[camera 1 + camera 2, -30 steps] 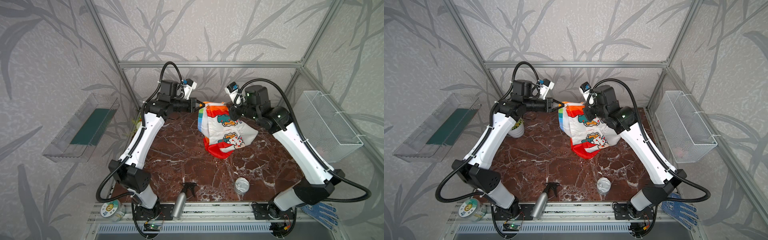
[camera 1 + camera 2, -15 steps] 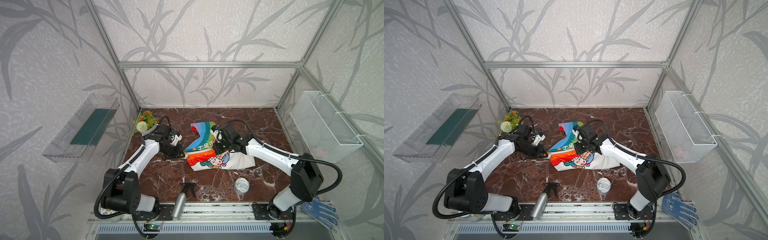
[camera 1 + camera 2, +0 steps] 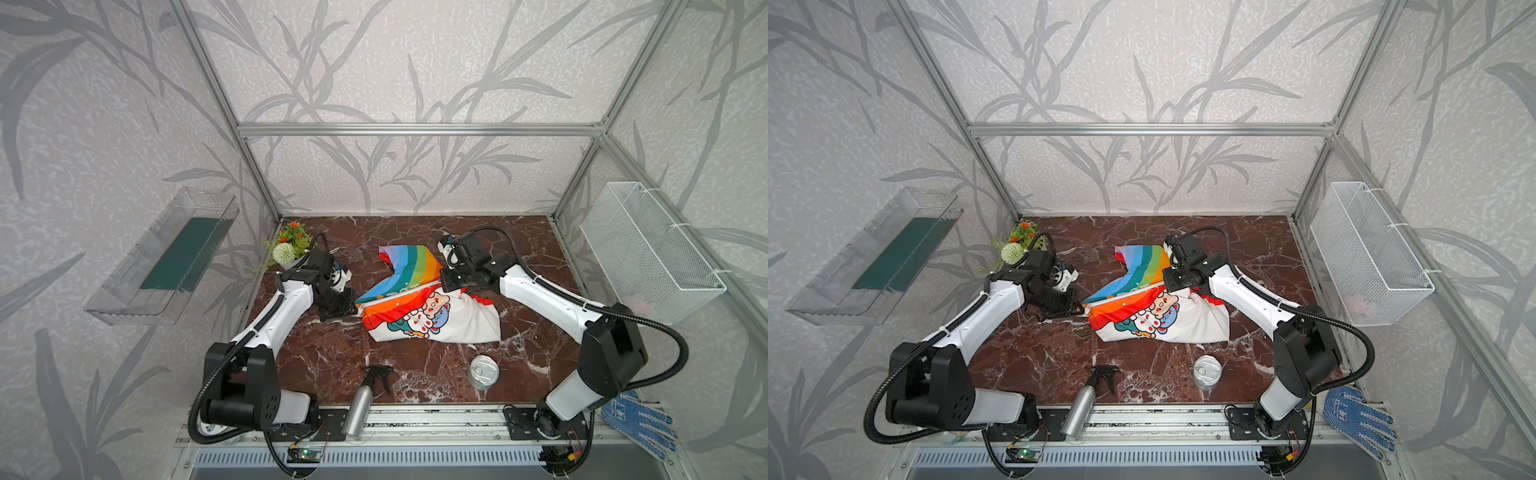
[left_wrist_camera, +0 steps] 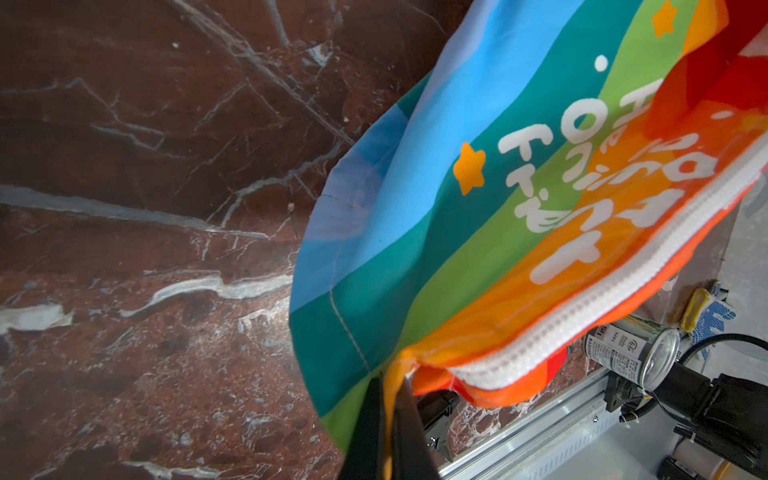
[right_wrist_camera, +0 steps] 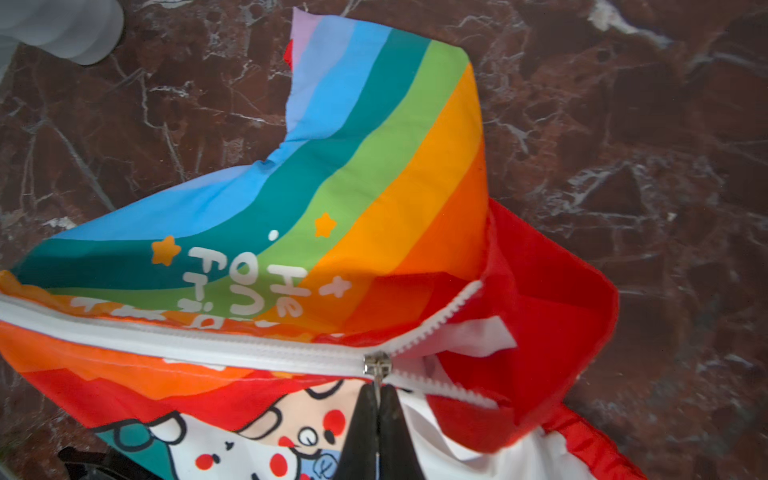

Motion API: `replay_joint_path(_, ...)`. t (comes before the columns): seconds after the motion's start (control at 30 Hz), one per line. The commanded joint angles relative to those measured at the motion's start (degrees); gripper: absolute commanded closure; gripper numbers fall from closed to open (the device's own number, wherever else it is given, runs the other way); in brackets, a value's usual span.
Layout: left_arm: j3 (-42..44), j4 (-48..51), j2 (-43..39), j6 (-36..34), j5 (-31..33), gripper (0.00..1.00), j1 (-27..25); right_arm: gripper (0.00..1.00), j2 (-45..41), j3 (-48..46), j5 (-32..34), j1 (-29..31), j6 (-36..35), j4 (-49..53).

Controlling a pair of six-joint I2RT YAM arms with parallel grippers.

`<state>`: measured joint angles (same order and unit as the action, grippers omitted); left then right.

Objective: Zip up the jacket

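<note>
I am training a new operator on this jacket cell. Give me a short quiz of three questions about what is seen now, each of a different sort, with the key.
1. True or false: the zipper of the jacket is closed to the very top.
2. What does the right gripper pinch? A the zipper pull; B a sleeve; C the hood.
3. Fill the gap: the spray bottle lies on its side, while the tin can stands ____.
Key: 1 false, the teeth are apart beyond the slider; 2 A; 3 upright.
</note>
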<state>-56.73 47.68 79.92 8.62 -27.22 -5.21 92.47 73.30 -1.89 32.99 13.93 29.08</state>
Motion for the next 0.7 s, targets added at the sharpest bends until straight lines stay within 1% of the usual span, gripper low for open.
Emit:
replay_joint_path(0.0, -0.75, 2.73, 0.03, -0.91, 1.65, 1.0, 1.0, 1.0, -4.52, -0.66, 5.29, -1.16, -0.11, 1.23)
replay_joint_path(0.07, -1.01, 2.44, 0.1, -0.75, 0.99, 1.0, 0.95, 1.0, -5.5, -1.63, 6.29, -1.21, -0.28, 0.14)
replay_joint_path(0.2, -1.6, 2.2, 0.94, -1.47, -1.68, 1.0, 0.92, 1.0, -6.26, -1.4, 8.48, -1.39, -0.5, 1.2)
replay_joint_path(0.3, -2.13, 1.45, 1.18, -1.31, -2.82, 1.0, 0.91, 1.0, -6.67, -1.24, 6.45, -1.43, -0.7, 0.72)
replay_joint_path(0.33, -2.31, 1.05, 0.91, -0.96, -2.39, 1.0, 0.98, 0.91, -6.77, -1.18, 4.92, -1.39, -0.82, 0.42)
replay_joint_path(0.37, -2.73, 0.76, 0.4, -1.05, -1.51, 0.79, 0.96, 0.84, -6.95, -0.61, 3.95, -1.43, -0.83, 0.99)
replay_joint_path(0.4, -3.24, 0.43, -0.4, -1.09, -0.03, 0.56, 0.97, 0.81, -7.31, -0.01, 4.04, -1.42, -0.74, 1.97)
replay_joint_path(0.43, -3.62, -0.32, -1.48, -1.02, 2.4, 0.4, 0.91, 0.72, -7.79, 0.09, 4.95, -1.44, -0.59, 2.35)
replay_joint_path(0.47, -3.78, -1.54, -3.15, -0.35, 6.17, 0.06, 0.95, 0.54, -8.51, -0.15, 6.5, -1.47, -0.78, 2.23)
replay_joint_path(0.5, -3.63, -3.41, -5.08, -0.04, 10.44, 0.01, 0.94, 0.12, -9.6, -0.49, 8.12, -1.42, -1.23, 1.92)
replay_joint_path(0.53, -3.14, -5.55, -6.87, -0.33, 13.13, 0.01, 0.94, 0.01, -10.81, -0.83, 9.76, -1.45, -1.47, 1.6)
replay_joint_path(0.57, -2.07, -9.0, -9.1, -0.28, 16.24, 0.01, 0.97, 0.01, -12.26, -1.19, 11.45, -1.49, -1.57, 1.3)
replay_joint_path(0.6, -0.45, -13.53, -11.44, -0.35, 18.03, 0.01, 0.92, 0.01, -13.88, -1.47, 12.79, -1.57, -2.0, 0.79)
replay_joint_path(0.63, 1.66, -18.36, -13.79, -1.67, 18.11, 0.01, 0.94, 0.01, -15.19, -2.01, 13.97, -1.57, -2.63, 0.08)
replay_joint_path(0.67, 4.61, -25.47, -16.46, -3.03, 17.42, 0.01, 0.98, 0.01, -16.83, -3.0, 16.05, -1.53, -3.21, -0.99)
